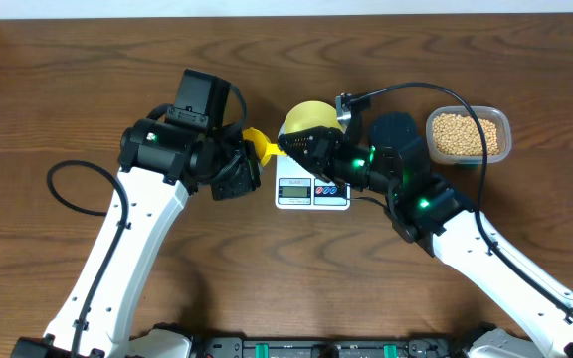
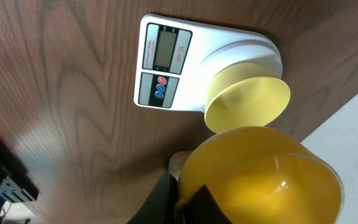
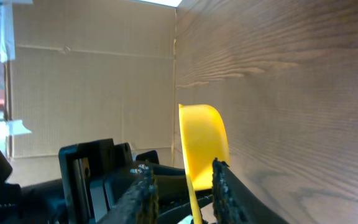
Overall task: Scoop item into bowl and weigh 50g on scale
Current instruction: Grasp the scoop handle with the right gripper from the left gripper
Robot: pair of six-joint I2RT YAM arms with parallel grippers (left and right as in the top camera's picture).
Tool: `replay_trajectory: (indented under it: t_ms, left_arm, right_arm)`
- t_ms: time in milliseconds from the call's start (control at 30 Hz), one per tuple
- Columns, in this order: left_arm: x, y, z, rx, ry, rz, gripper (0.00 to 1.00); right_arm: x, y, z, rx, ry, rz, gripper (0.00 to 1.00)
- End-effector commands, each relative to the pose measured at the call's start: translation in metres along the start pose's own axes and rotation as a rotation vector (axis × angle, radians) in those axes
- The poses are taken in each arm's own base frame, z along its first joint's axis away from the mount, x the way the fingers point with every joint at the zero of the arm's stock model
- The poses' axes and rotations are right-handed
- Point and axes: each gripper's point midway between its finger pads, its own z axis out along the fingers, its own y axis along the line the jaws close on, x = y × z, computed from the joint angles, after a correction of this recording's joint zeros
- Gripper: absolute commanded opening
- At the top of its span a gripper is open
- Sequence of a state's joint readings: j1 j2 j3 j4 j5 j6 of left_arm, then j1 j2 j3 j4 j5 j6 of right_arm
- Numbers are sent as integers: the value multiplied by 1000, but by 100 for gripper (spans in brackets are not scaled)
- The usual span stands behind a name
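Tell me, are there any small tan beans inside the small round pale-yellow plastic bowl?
No, the small pale-yellow bowl shows a bare inside in the left wrist view.

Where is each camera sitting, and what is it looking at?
Overhead: above the table, looking straight down at scale, bowl, bean tub; both arms show.
Left wrist: on the left arm, looking past its fingers and scoop at scale and bowl.
Right wrist: on the right arm, looking along the table; its fingers straddle the scoop's handle.
Shared: all three see the scoop.
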State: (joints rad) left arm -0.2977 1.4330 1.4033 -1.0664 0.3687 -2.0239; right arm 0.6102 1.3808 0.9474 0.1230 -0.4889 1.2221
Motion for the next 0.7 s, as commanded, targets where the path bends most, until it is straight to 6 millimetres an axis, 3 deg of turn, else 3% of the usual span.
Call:
replay_trajectory:
  t_ms: [0,400,667]
  left_arm:
    - [2,1,0,-8,6,-60,7]
    - [2,1,0,-9,6,-60,8]
    - [2,1,0,-9,7,-60,7]
  right_arm:
    - [-1,8,1,-11,-7,-13,23]
    - [-3,7,1,-8,-17,-13,12]
    - [-3,7,1,-8,-17,-13,13]
